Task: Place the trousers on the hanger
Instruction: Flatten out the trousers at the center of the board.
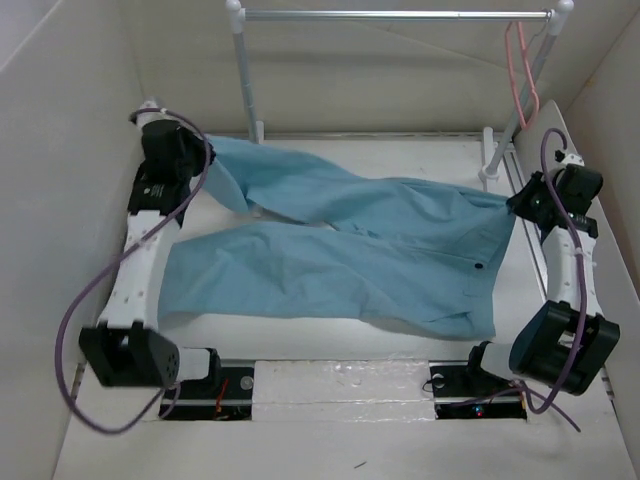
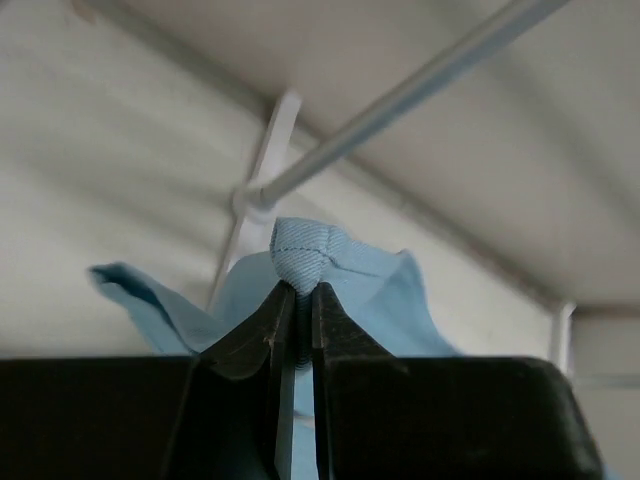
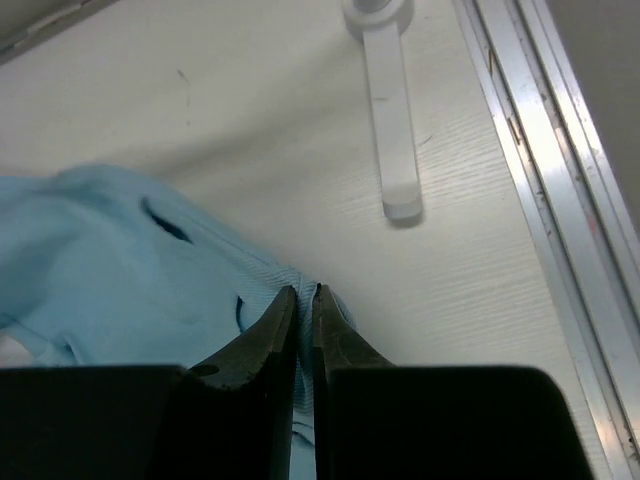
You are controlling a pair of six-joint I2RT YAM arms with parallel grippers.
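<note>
**Q:** Describe the work surface and enclosure.
**A:** The desk is white with a faint wood grain. Plain off-white walls close it in on the left, right and far sides. A metal strip runs along its right edge.

**Q:** Which fixtures stand on it?
**A:** A silver rail spans the far side on two white posts. The flat foot of the right post lies on the desk just beyond the right end effector. The hanger, pink and slim, hangs at the right end of the rail, well apart from the cloth.

**Q:** Location of the trousers?
**A:** The trousers lie spread across the middle of the desk. The waistband is to the right with the dark button facing up, and both legs run left. The far leg angles toward the left rear corner.

**Q:** State of each end effector?
**A:** The left end effector is closed on a bunched fold at the end of the far leg, and the hem bulges above its tips. The right end effector is closed on the far corner of the waistband, which is drawn to a point there. The jaws hide how deep that bite goes.

**Q:** What crowds the work area?
**A:** Purple cables loop beside each arm. The left arm lies alongside the leg ends, and the right arm flanks the waistband.
</note>
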